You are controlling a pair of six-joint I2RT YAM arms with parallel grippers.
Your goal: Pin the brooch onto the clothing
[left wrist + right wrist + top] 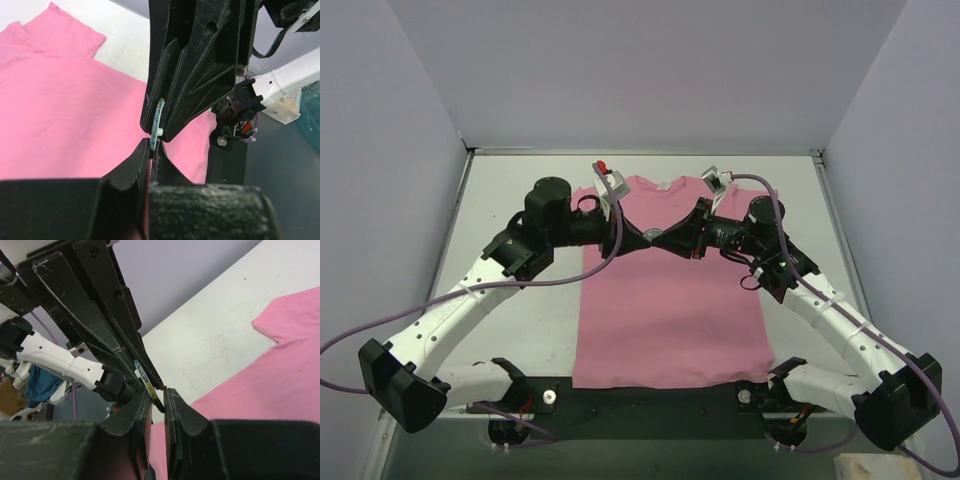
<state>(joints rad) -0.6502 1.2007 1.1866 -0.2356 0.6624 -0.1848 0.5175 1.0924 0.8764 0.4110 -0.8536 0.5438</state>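
The pink T-shirt (665,310) lies flat on the table, collar at the far side; it also shows in the left wrist view (65,120) and the right wrist view (280,375). My left gripper (653,238) and right gripper (674,238) meet tip to tip above its chest. The brooch (157,122) shows edge-on as a thin pale disc with a white nub, and also in the right wrist view (146,382). My left gripper (152,149) is shut on its edge. My right gripper (161,392) stands around it with a narrow gap showing on one side.
The white table (515,190) is walled at the back and on both sides. Both arms reach inward over the shirt's upper half. A teal bin (312,120) and blue cloth (42,380) lie off the table. A beige object (895,468) sits at the near right corner.
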